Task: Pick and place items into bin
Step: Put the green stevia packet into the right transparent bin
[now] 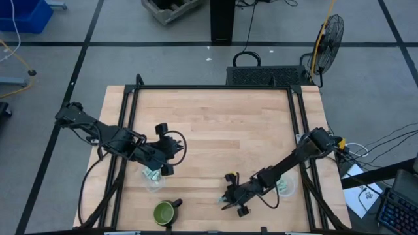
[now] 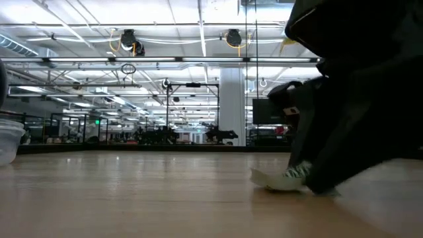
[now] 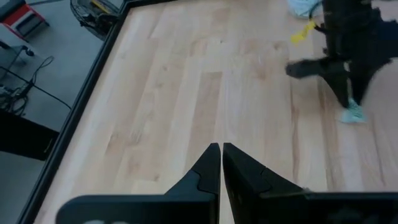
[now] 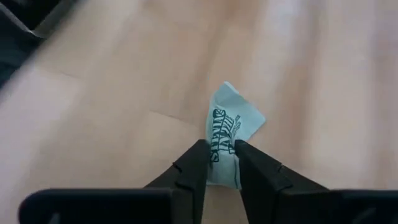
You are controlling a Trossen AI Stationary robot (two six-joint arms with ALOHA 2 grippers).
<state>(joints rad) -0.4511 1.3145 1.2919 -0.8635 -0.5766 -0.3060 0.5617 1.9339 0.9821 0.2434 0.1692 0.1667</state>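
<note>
Right hand [image 4: 221, 163] — fingers pinched on one pale green-and-white packet [image 4: 229, 140], low on the wooden worktop [image 1: 215, 124], lower centre of the high view. Left hand [image 3: 221, 163] — fingers pressed together, holding nothing, over a clear cup [image 1: 154, 179] at lower left beside a dark green mug [image 1: 164, 213].

A pale wooden desk [image 1: 215, 124] in a black metal frame stands on a grey floor [image 1: 163, 62] crossed by dark lines. Beyond the desk at twelve o'clock stands a dark post [image 1: 222, 19], and just beside the desk's far edge a black basket [image 1: 264, 75]. A round fan [image 1: 332, 32] stands at two o'clock and a blue bin [image 1: 23, 14] at ten o'clock. The low view looks into a large hall with long ceiling lights [image 2: 178, 61], a white pillar [image 2: 232, 106] and hanging yellow cable reels [image 2: 129, 41].
</note>
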